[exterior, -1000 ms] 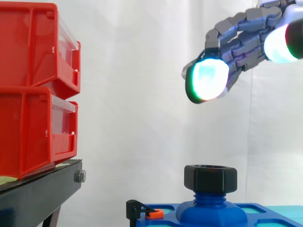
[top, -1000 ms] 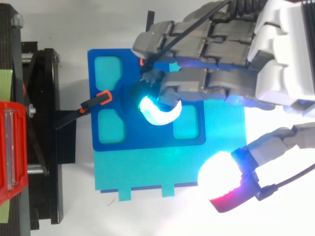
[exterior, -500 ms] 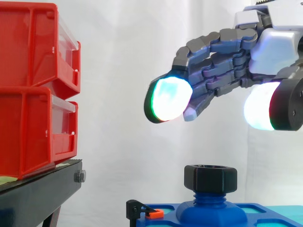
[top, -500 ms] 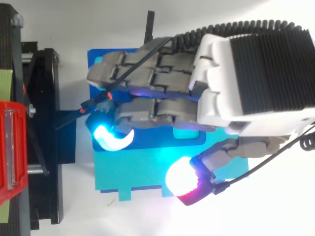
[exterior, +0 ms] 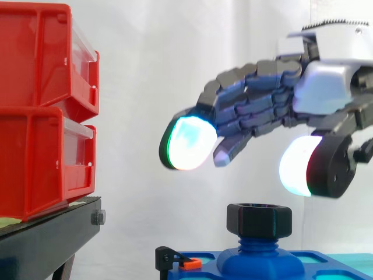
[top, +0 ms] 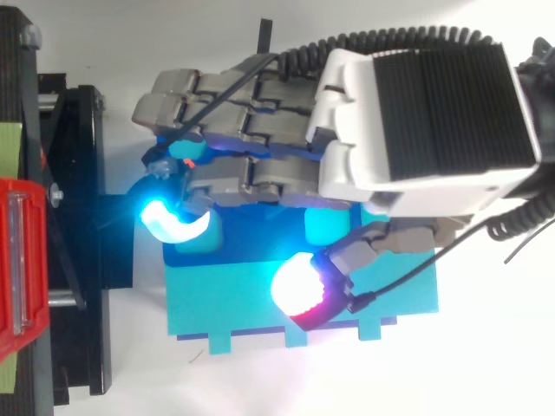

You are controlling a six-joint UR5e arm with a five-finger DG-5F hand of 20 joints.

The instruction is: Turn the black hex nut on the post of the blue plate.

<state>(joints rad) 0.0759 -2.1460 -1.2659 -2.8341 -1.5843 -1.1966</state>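
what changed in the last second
The hand came in from the upper right, moving left and down, and now hangs over the black hex nut without touching it; its fingers took hold of nothing. The nut, the blue plate and the red bins stayed as they were.

- You have a white surface [top: 130,381] under everything; the black stand [top: 78,260] is your landmark.
- On top of the black stand: two red bins [exterior: 35,116], one stacked on the other, fronts overhanging the stand's edge.
- Between the lower bin and the black stand's top: a pale green sheet [exterior: 9,220], only its edge showing.
- Just beside the black stand, lower than its top: a teal board [top: 234,303], lying flat on the white surface.
- On that board, at the end nearer the black stand: the blue plate [top: 260,247], flat. The board juts out past it on the side away from the stand.
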